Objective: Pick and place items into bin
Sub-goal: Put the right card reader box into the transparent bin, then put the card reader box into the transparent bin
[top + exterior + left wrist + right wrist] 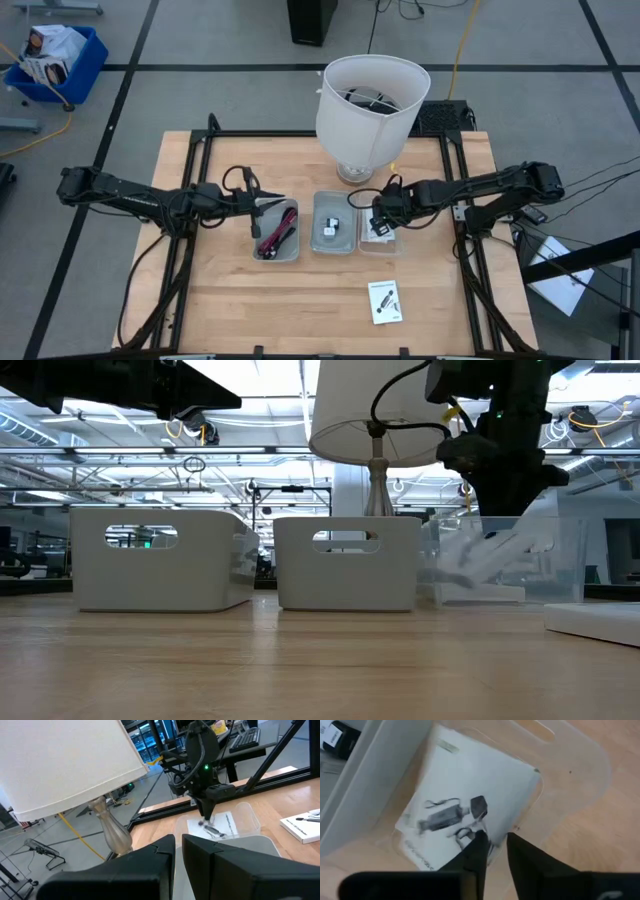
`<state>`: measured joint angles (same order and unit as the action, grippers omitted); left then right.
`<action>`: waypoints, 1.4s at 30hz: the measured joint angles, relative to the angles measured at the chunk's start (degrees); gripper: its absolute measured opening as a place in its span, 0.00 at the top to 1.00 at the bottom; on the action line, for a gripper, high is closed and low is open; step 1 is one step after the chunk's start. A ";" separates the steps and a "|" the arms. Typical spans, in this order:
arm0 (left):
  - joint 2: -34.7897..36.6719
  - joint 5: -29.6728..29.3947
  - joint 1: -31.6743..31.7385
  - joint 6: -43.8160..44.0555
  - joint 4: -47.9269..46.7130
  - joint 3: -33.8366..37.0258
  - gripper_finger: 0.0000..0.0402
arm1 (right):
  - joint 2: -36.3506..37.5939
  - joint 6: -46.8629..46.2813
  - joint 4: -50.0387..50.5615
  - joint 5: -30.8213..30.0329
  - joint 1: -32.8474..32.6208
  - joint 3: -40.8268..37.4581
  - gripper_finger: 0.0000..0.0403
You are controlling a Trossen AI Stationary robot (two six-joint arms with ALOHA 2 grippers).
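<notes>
Three small bins sit in a row on the desk (230, 300) in front of the lampshade (370, 100), which serves as the landmark here. The clear bin (381, 243), nearest the lampshade's base on the right arm's side, holds a white card packet (470, 785) lying flat on its floor, its long axis running along the bin's length. The right gripper (378, 222) hangs just above this packet inside the clear bin, its fingers (475, 851) set a narrow gap apart and holding nothing. The middle bin (333, 222), directly in front of the lampshade, holds a tiny black cube (331, 229). The left bin (277, 232), farthest from the lampshade, holds coiled cables (277, 238) whose long axis follows the bin's length. The left gripper (257, 206) hovers over this bin's edge, fingers nearly together and empty. Another card packet (385, 301) lies flat on the desk, well apart from the lampshade, its long axis running toward it.
</notes>
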<state>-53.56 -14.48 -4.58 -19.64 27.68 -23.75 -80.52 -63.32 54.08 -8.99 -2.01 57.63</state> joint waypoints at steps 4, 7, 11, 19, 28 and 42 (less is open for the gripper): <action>0.01 0.00 0.00 0.05 0.00 0.01 0.90 | 0.01 -0.31 -0.03 0.04 -0.02 0.00 0.74; 0.00 0.00 0.00 0.05 0.00 0.02 0.90 | 0.01 -0.45 -0.04 0.27 -0.02 0.00 0.70; 0.01 0.00 0.00 0.02 0.00 0.01 0.90 | 1.24 -0.31 -0.61 1.70 -0.02 0.01 0.65; 0.01 0.00 -0.01 -0.08 -0.13 0.02 0.90 | 12.00 4.69 -9.79 1.74 -4.86 0.02 0.66; 0.00 -0.37 0.00 0.01 -0.48 0.00 0.90 | 13.53 -5.00 -14.46 -1.67 -23.90 0.02 0.92; 0.02 -0.57 0.00 3.32 -1.44 0.00 0.90 | -2.19 -36.55 -17.70 -5.60 -46.18 0.02 1.00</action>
<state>-53.54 -15.05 -4.58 -16.32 26.24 -23.75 -82.71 -99.87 36.38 -14.59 -48.19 57.65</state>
